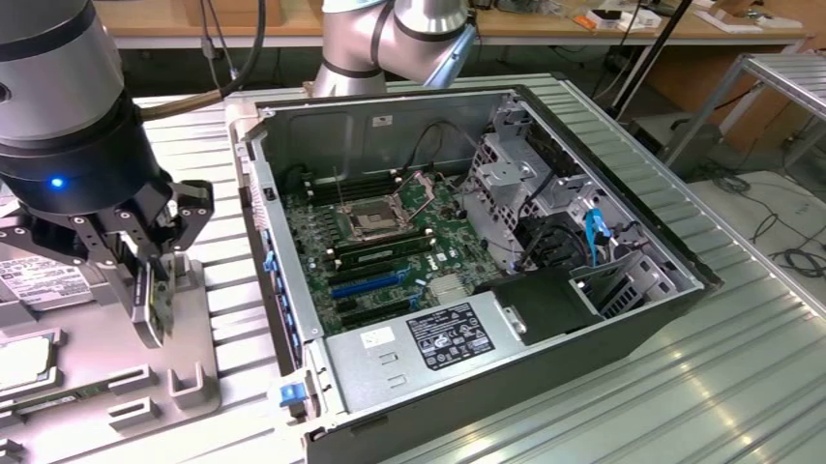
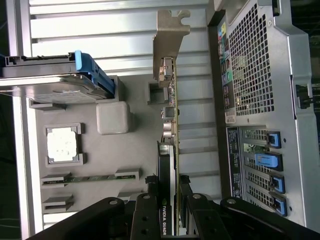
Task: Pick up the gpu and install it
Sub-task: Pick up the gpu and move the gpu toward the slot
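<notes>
The gpu (image 1: 158,302) is a thin dark card with a silvery end bracket, standing on edge over the grey parts tray (image 1: 77,425) at the exterior view's left. My gripper (image 1: 153,290) is shut on it, one black finger on each face. In the wrist view the gpu (image 2: 170,125) runs edge-on away from my gripper (image 2: 167,202), with its bracket at the far end. Whether the card is clear of its tray holder I cannot tell. The open computer case (image 1: 387,101) lies to the exterior view's right of the tray, with blue expansion slots (image 1: 368,283) on its motherboard.
The tray (image 2: 135,150) also carries a hard drive (image 2: 55,85) with a blue clip, a processor chip (image 2: 62,145) and a green memory stick (image 2: 90,177). The case's rear panel (image 2: 250,75) with blue slot latches runs beside the card. The robot arm's base (image 1: 387,39) stands behind the case.
</notes>
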Motion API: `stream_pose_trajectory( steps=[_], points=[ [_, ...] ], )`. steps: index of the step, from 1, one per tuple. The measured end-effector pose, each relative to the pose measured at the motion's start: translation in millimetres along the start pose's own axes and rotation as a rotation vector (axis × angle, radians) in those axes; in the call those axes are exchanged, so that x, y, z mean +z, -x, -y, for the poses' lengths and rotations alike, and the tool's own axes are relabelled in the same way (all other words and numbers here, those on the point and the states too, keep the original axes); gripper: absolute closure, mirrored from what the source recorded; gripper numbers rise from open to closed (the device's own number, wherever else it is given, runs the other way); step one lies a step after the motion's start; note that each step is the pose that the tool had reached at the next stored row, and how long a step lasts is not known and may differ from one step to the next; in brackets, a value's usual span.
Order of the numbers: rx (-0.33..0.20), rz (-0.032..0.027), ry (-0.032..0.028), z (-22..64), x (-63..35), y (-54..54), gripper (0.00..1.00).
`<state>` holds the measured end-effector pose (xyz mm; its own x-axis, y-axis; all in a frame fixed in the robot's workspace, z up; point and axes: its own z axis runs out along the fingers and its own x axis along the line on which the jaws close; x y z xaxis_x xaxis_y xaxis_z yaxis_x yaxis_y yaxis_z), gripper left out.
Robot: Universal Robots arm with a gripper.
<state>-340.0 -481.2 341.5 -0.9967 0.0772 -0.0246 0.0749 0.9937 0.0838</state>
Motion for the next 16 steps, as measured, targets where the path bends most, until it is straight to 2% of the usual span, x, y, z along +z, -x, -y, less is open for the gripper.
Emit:
stream_pose_trajectory(
  steps=[12, 16],
  points=[
    [0.0, -0.0007, 0.0002, -1.3, -15.9, 0.4, 0.73],
    [0.0, -0.0007, 0.0002, -2.0, -24.8, 0.6, 0.73]
  ],
)
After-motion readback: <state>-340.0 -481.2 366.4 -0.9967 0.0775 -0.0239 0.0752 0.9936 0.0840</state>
